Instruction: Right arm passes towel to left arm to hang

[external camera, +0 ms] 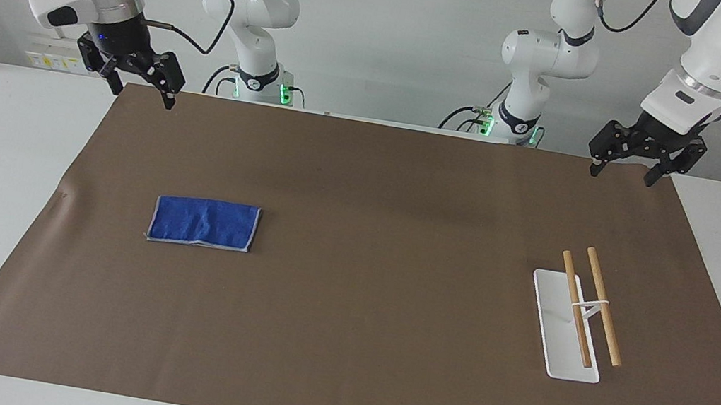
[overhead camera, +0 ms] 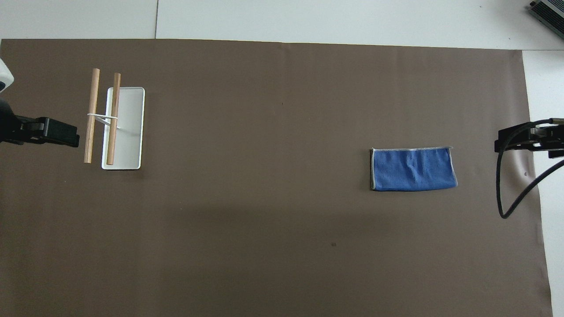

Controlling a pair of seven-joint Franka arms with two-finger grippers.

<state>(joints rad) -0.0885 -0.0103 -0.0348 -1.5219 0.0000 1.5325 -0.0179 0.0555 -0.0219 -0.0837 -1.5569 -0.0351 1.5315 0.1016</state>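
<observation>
The blue towel (external camera: pixel 204 223) lies flat on the brown mat toward the right arm's end of the table; it also shows in the overhead view (overhead camera: pixel 413 169). My right gripper (external camera: pixel 141 97) hangs open and empty, raised over the mat's edge at the right arm's end, well apart from the towel; its tip shows in the overhead view (overhead camera: pixel 506 143). My left gripper (external camera: pixel 622 176) hangs open and empty, raised over the mat's edge at the left arm's end; it also shows in the overhead view (overhead camera: pixel 61 134). Both arms wait.
A white tray (external camera: pixel 548 309) with two wooden rods (external camera: pixel 603 307) raised on a stand sits toward the left arm's end; it also shows in the overhead view (overhead camera: pixel 132 132). The brown mat (external camera: pixel 339 342) covers most of the white table.
</observation>
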